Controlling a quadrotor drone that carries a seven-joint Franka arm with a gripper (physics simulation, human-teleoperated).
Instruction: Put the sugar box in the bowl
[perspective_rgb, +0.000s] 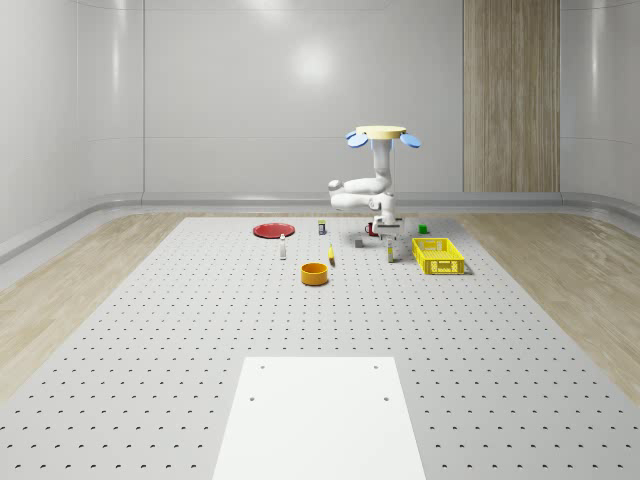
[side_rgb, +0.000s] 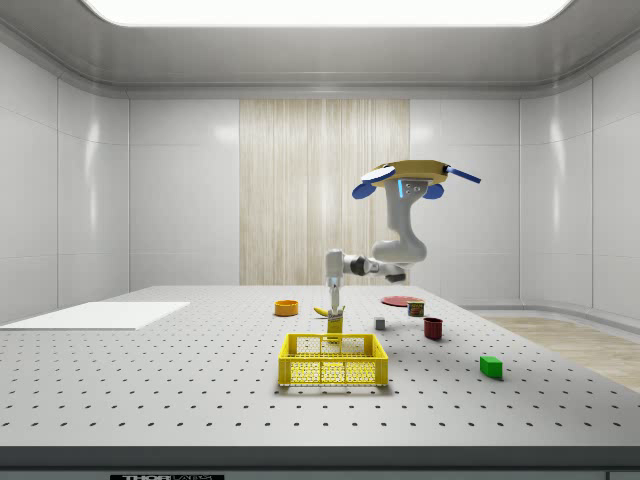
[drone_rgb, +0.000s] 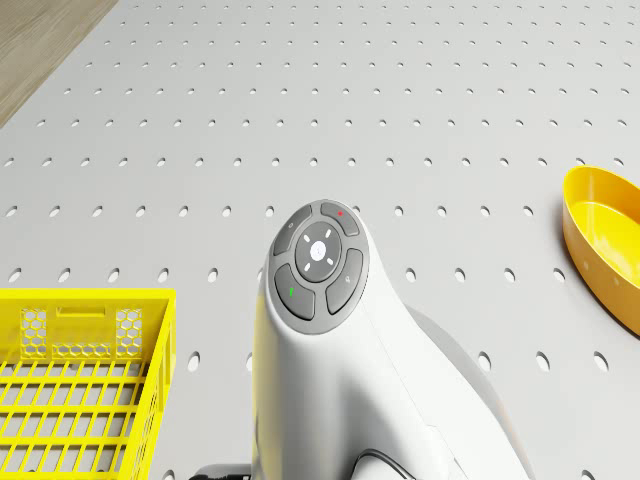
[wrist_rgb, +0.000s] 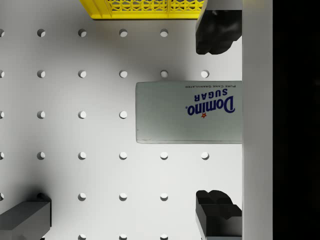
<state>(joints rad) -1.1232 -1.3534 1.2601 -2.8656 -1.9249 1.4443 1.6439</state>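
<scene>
The drone (perspective_rgb: 384, 135) hovered above the perforated table (perspective_rgb: 200, 320) beside the yellow crate (perspective_rgb: 438, 256), its gripper (wrist_rgb: 218, 115) spread wide directly over the upright sugar box (wrist_rgb: 189, 112), well apart from the orange bowl (perspective_rgb: 315, 273).

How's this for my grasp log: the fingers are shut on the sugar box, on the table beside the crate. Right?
Not quite. The wrist view shows the fingers open, one each side of the sugar box without touching it. It is on the table beside the crate; the drone hovers above.
</scene>
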